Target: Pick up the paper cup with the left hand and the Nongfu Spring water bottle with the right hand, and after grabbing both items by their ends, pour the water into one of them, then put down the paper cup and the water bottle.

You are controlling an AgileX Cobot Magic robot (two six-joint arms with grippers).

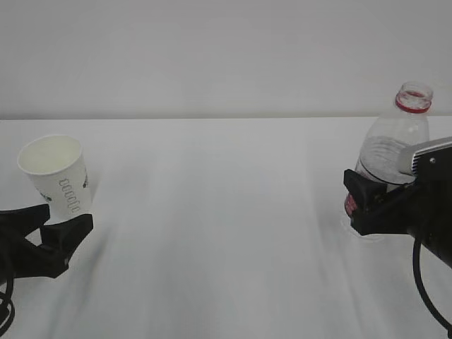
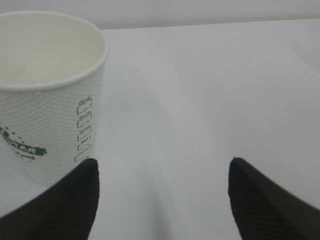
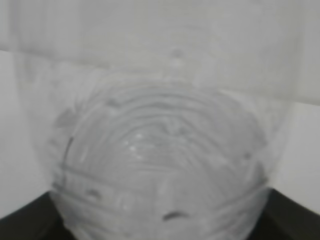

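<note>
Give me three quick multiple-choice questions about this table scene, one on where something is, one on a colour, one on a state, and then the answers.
1. In the exterior view, the paper cup is:
A far left
B centre
C far right

2. The water bottle has a neck ring coloured:
A blue
B red
C green

3. The bottle's mouth is:
A capped
B uncapped
C taped over

Answers:
1 A, it sits upright at the left gripper.
2 B, a red ring circles the neck.
3 B, the opening shows no cap.
</note>
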